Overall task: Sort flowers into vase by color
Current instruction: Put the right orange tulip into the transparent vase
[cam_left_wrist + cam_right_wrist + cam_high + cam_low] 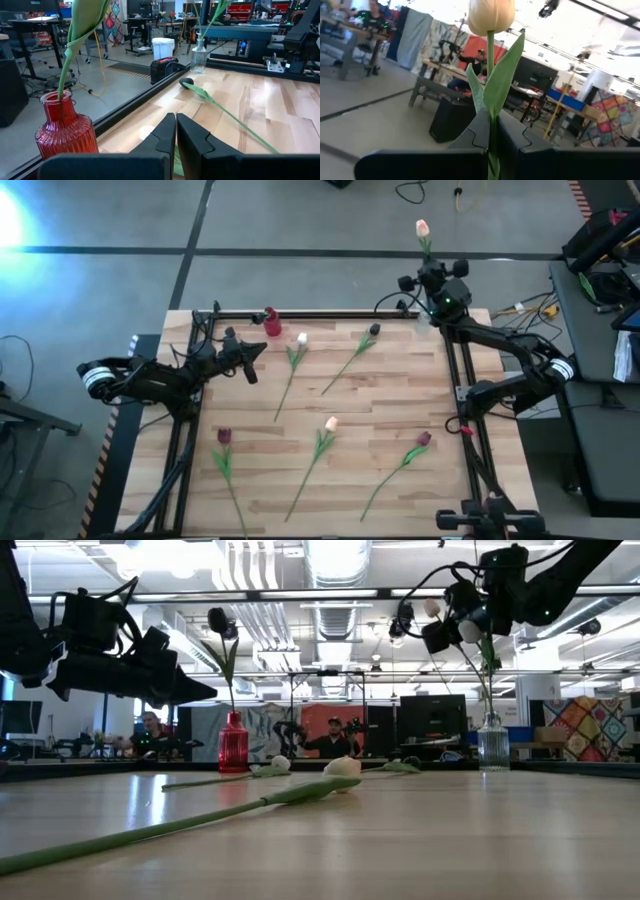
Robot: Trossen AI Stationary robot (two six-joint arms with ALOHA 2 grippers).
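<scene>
Tulips, artificial, on long thin green stems with leaves: five lie loose on the pale wooden butcher-block counter [390, 410], well apart from one another. White-headed tulip [302, 338] and black-headed tulip [374, 329] lie near the far edge, stems running diagonally toward the counter's middle. Maroon-headed tulip [224, 436] lies near the left edge toward the near side; its stem appears to run to the near edge. Cream-headed tulip [331, 423] sits about mid-counter. Dark red-headed tulip [424, 438] lies toward the right edge.

Red ribbed glass vase [65, 131] stands at the far edge toward the far-left corner, just inside the black frame rail; one dark-headed tulip [217, 620] stands in it. Clear ribbed glass vase [198, 56] stands at the far-right corner.

Right hand [491, 131] is at the far-right corner, over the clear vase, fingers clamped on the stem of a peach-headed tulip [491, 15] held upright, head above the fingers. In the low view its stem lines up with the clear vase; whether the stem end is inside the neck cannot be told.

Left hand [176, 131] hovers above the counter near the far edge, just beside the red vase, fingers closed together and holding nothing.

Open room: bare wood between the stems at centre and along the near-right side. A black frame rail borders the counter's left, right and far edges.
</scene>
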